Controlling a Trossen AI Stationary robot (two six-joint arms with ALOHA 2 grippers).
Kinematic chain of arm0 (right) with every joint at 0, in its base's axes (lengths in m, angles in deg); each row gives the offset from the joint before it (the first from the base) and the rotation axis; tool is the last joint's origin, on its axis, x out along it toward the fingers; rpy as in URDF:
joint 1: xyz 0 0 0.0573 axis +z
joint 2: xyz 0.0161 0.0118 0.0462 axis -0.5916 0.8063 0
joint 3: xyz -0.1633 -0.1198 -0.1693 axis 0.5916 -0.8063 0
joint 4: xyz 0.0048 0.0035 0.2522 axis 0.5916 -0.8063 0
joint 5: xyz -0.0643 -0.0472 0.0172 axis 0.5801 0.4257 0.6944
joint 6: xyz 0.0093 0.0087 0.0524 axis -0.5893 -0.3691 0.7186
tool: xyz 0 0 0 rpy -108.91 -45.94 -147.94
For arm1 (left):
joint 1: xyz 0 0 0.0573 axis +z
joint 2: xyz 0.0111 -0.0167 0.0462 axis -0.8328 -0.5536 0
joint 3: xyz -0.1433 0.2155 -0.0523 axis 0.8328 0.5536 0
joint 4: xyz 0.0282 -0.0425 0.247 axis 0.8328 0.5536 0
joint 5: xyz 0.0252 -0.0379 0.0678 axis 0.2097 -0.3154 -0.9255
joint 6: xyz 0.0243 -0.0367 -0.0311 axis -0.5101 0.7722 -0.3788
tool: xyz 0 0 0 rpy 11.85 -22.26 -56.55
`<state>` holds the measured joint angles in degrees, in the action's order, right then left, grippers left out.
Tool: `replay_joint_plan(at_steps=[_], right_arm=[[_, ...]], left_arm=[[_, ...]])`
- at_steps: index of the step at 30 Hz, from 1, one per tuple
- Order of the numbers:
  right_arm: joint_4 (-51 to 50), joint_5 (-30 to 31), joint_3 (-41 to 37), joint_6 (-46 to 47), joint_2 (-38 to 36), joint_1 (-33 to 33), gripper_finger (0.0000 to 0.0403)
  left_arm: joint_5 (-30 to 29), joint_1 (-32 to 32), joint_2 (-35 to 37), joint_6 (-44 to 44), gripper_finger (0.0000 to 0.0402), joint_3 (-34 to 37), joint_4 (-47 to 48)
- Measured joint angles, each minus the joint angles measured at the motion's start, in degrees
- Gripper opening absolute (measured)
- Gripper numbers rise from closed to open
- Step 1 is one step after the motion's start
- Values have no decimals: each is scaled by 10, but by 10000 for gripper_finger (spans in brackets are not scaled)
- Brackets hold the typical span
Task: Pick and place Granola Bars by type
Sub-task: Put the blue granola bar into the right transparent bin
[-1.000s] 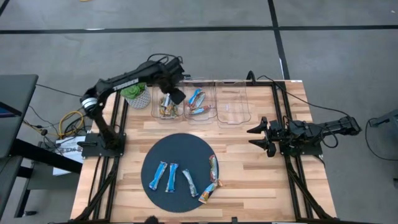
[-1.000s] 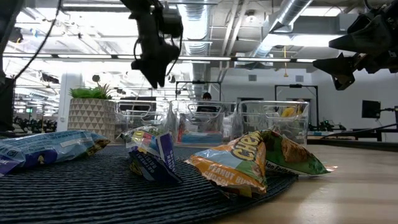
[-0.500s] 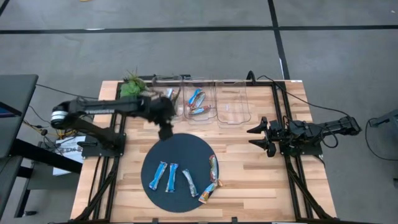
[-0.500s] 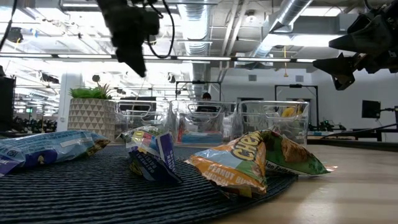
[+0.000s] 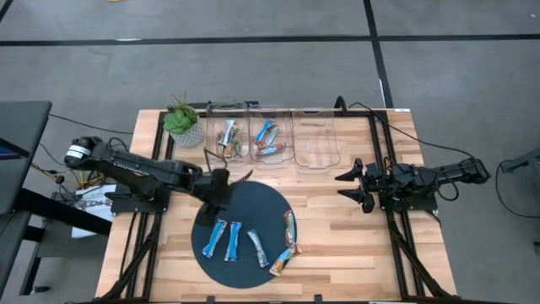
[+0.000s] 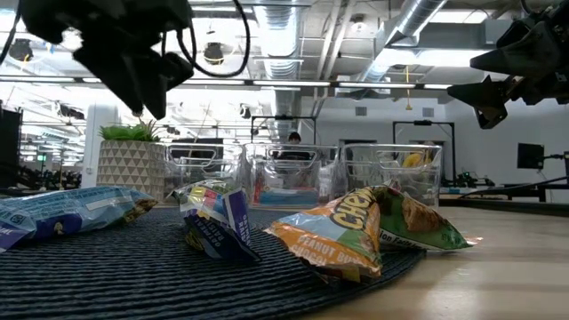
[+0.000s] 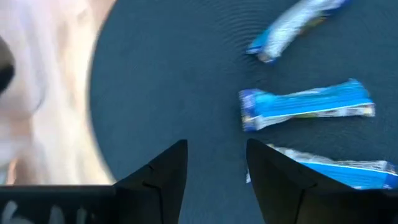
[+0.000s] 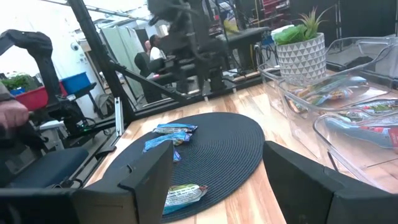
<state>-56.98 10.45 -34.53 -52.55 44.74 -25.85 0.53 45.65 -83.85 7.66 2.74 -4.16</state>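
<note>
Left gripper (image 5: 221,187), jaws apart and empty, hovers over the mat's (image 5: 253,196) left edge, next dropping onto a blue bar (image 5: 218,238).

A wooden table (image 5: 337,236) carries a round dark woven mat (image 5: 245,203), three clear plastic bins (image 5: 314,143) and a potted plant (image 5: 181,125) along its far edge.

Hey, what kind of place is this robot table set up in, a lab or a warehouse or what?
Most likely a robotics lab or workshop in an open industrial hall. The low view shows exposed ceiling ducts and strip lighting; the right wrist view shows another robot arm on a neighbouring bench, and the floor has taped lines.
</note>
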Motion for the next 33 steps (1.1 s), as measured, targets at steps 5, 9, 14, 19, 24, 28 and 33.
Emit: replay_joint_plan(at_steps=[5,9,14,19,24,28,33], right_arm=[[-1,0,0,0,0,0,244],[-1,0,0,0,0,0,244],[-1,0,0,0,0,0,244],[-1,0,0,0,0,0,244],[-1,0,0,0,0,0,244],[-1,0,0,0,0,0,244],[-1,0,0,0,0,0,244]], left_arm=[[-1,-41,-36,-24,158,2,-28],[10,-69,-72,9,158,0,-58],[-2,-105,-102,65,158,-21,-62],[-11,-111,-102,313,158,-27,-66],[-7,-121,-102,574,158,-27,-49],[-15,-140,-102,708,158,-27,-36],[-15,-158,-102,846,158,-27,-9]])
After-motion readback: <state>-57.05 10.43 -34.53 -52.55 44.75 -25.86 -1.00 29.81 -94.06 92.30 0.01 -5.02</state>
